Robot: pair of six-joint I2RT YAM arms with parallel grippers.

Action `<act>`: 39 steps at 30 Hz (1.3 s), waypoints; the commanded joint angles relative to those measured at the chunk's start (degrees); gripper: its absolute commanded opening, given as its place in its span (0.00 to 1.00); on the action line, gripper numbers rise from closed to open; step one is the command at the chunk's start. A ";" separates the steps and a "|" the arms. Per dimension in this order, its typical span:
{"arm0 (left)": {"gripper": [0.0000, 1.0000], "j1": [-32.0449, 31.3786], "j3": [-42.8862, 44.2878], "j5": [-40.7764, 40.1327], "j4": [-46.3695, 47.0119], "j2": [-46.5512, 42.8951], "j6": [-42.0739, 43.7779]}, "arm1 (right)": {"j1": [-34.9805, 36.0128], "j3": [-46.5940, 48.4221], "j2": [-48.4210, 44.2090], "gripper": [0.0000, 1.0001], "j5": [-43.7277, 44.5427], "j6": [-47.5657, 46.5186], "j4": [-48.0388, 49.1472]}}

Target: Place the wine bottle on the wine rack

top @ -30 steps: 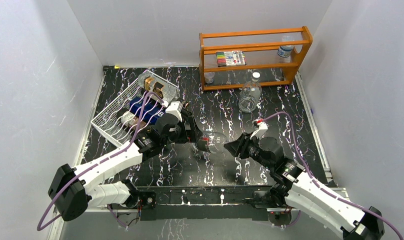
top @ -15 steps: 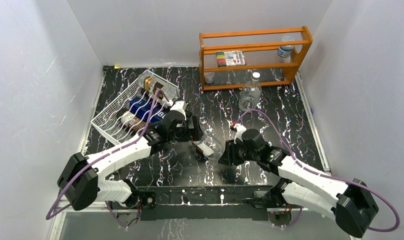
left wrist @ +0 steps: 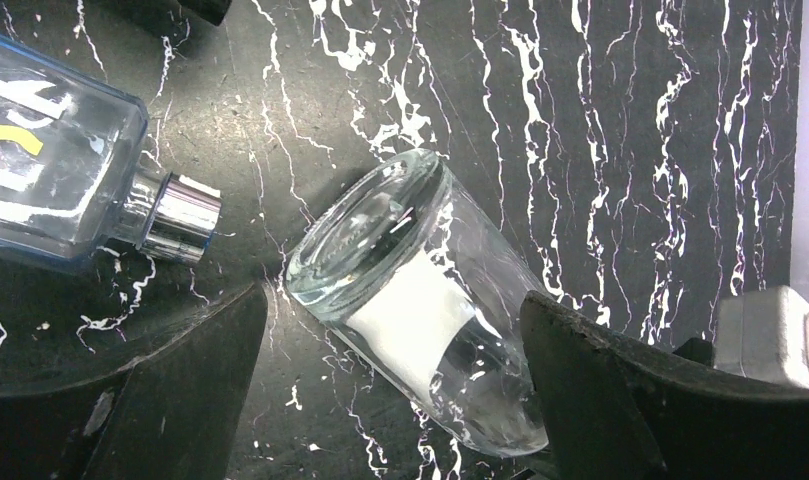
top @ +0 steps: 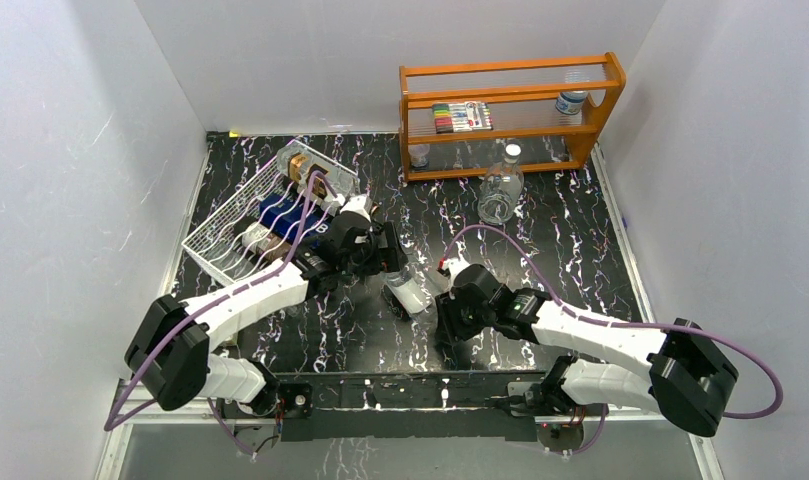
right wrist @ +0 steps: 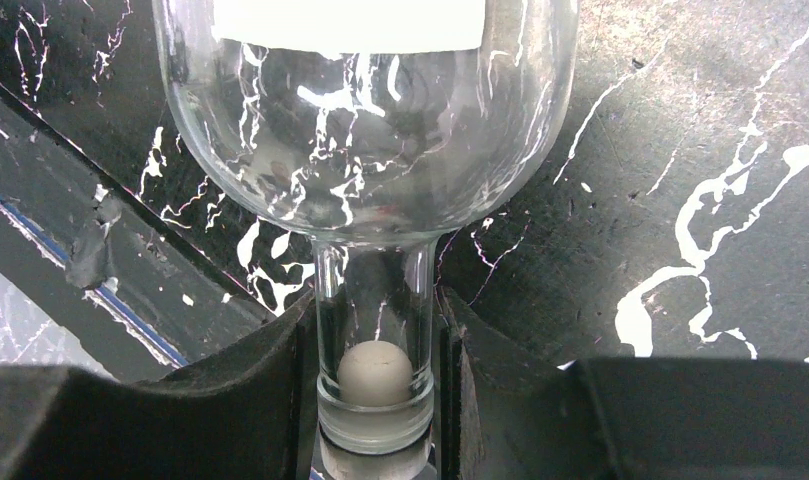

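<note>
The clear wine bottle (top: 408, 292) sits mid-counter (top: 580, 255), well apart from the wine rack (top: 242, 232) at the left edge, and the right tool (top: 442, 310) has swung in and clamped its neck, left tool (top: 391, 262) wide open astride its base!

Right wrist view: wine bottle (right wrist: 365, 150) body cropped by top edge; mouth lost at bottom edge, between fingers of right gripper (right wrist: 375, 400).
Left wrist view: blue bottle (left wrist: 50, 185) cut by left edge; wine bottle neck hidden at lower edge, behind finger (left wrist: 660, 400) of left gripper (left wrist: 392, 320).
Top view: contents of orange shelf (top: 505, 98) include a pack of coloured markers.
</note>
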 commanded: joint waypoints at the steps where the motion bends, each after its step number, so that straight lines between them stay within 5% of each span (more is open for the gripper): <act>1: 0.95 1.76 1.34 3.76 1.06 0.60 -0.86 | 0.27 0.37 -0.44 0.00 0.11 -1.14 0.66; 9: 0.85 2.82 2.37 7.63 2.50 4.86 1.40 | 0.50 0.76 1.92 0.00 -1.09 -1.96 0.76; 23: 0.72 4.61 4.67 13.78 5.42 10.10 5.66 | 0.53 3.11 5.72 0.19 -0.13 -1.31 -1.60; 28: 0.70 4.60 4.80 15.32 5.42 11.79 5.54 | 0.55 4.24 7.41 0.33 2.43 -0.89 -2.38; 39: 0.50 4.65 3.42 18.16 4.03 13.52 5.44 | 0.52 4.47 8.67 0.57 5.51 -2.28 3.40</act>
